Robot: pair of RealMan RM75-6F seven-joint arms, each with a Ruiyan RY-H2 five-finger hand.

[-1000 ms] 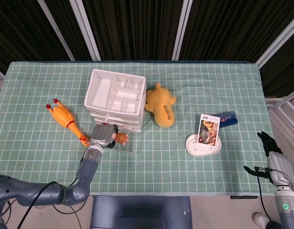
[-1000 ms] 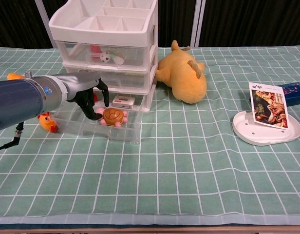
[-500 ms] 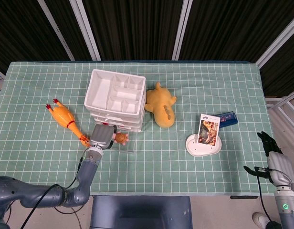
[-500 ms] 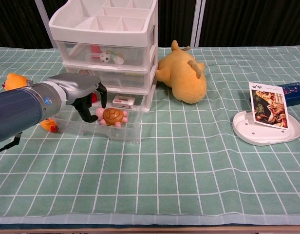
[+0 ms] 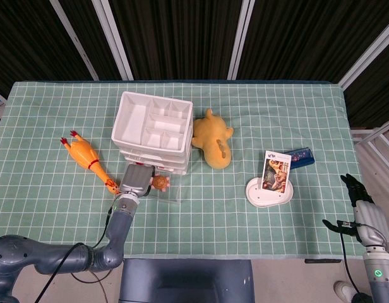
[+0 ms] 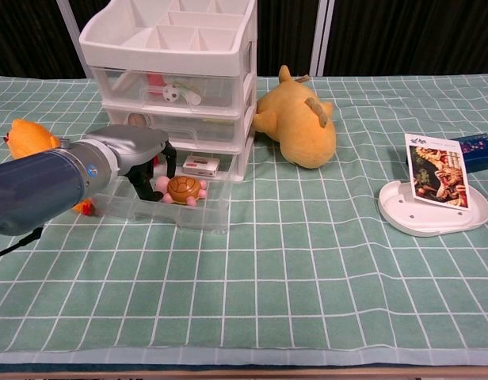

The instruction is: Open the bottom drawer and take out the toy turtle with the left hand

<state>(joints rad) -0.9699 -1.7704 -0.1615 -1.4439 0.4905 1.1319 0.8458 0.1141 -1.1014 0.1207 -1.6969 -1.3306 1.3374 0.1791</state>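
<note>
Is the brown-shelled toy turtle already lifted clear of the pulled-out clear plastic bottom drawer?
No: in the chest view the brown-shelled toy turtle sits inside the clear plastic bottom drawer, with the left hand beside it.

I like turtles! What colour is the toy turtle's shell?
Brown shell, pink legs on the toy turtle; chest view shows it best.

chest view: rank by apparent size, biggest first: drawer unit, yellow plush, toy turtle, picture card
1. drawer unit, cropped at the top edge
2. yellow plush
3. picture card
4. toy turtle

The card sits nearer the camera than the plush, but the gap in size is wide enough that the order holds.
</note>
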